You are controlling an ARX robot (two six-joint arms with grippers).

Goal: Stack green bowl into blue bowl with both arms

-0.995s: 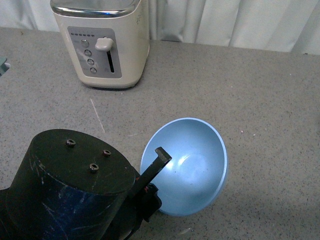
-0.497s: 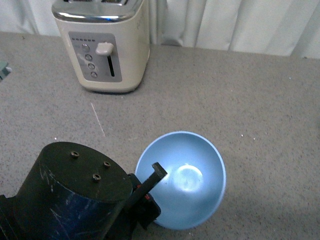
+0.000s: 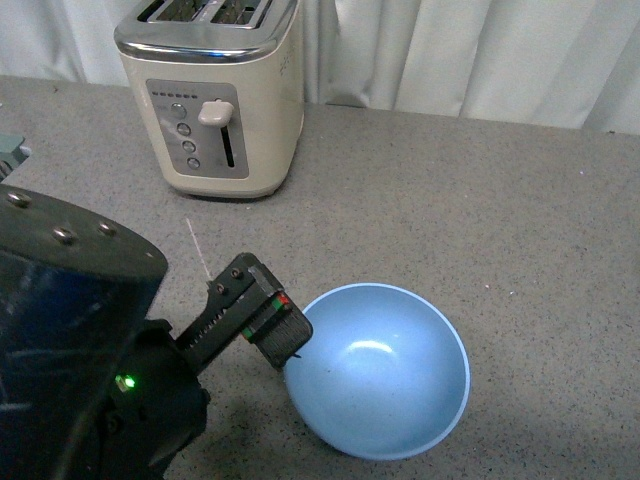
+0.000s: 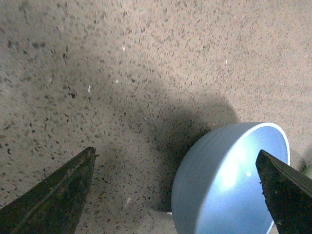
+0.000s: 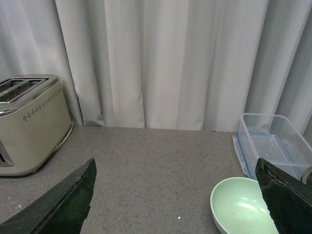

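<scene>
The blue bowl (image 3: 385, 370) sits upright on the grey speckled table near the front. My left gripper (image 3: 283, 335) hovers just left of its rim, open, with nothing between its fingers. In the left wrist view the blue bowl (image 4: 234, 185) lies between the spread fingertips (image 4: 280, 187), closer to one of them, and the left gripper (image 4: 175, 151) is above the table. The green bowl (image 5: 241, 207) shows in the right wrist view and at the right edge of the left wrist view, on the table beside a clear box. My right gripper (image 5: 175, 165) is open and apart from it, one fingertip (image 5: 282, 195) overlapping its rim in the picture.
A cream toaster (image 3: 215, 95) stands at the back left, also visible as the toaster (image 5: 29, 122) in the right wrist view. A clear plastic container (image 5: 273, 144) sits behind the green bowl. White curtains (image 5: 161, 58) close off the back of the table.
The blue bowl was tipped up with my left finger inside its rim; it now rests level on the table. My left gripper has come out and sits to the bowl's left.
</scene>
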